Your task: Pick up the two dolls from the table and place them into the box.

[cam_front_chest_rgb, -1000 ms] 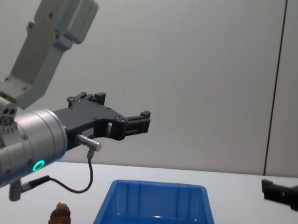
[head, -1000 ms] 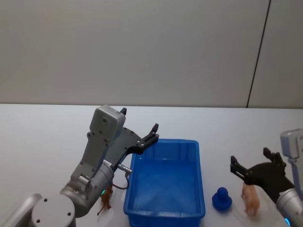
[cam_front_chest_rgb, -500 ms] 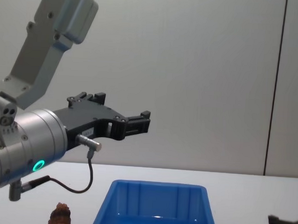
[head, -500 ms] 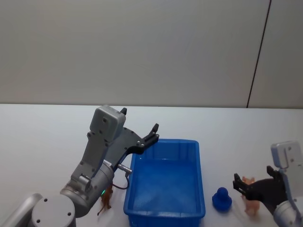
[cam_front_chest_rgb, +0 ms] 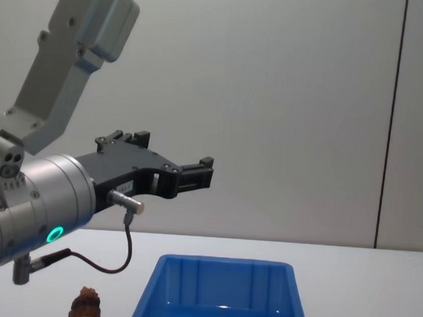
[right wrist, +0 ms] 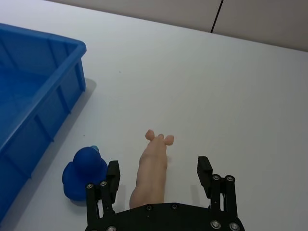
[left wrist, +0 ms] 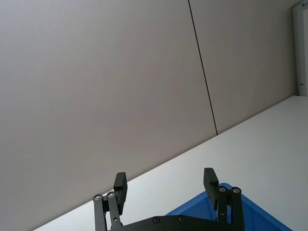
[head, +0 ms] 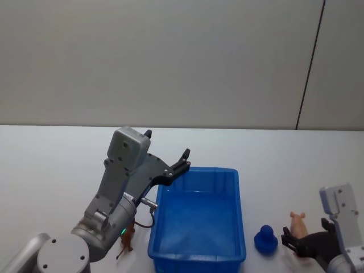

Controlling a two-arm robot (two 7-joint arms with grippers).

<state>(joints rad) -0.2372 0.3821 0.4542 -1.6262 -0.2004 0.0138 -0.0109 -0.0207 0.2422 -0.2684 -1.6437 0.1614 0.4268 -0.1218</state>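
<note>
A slip is judged the main risk: an off-centre closure could tip the pale pink-peach, thin-limbed toy doll [right wrist: 150, 168] or knock the rounded deep-blue toy doll [right wrist: 85, 177] just beside it. The pink doll is seen between the spread fingers of the right gripper [right wrist: 159, 175], untouched (both dolls on the white table [right wrist: 250, 96], right of the bright blue rectangular plastic bin [right wrist: 45, 113]). The left gripper [left wrist: 164, 174], fingers apart, is held raised by the bin's left rim.

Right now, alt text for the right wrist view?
Right gripper, jaws open, straddles the pink doll on the white table without touching it. The blue doll sits between the pink doll and the blue box.
</note>
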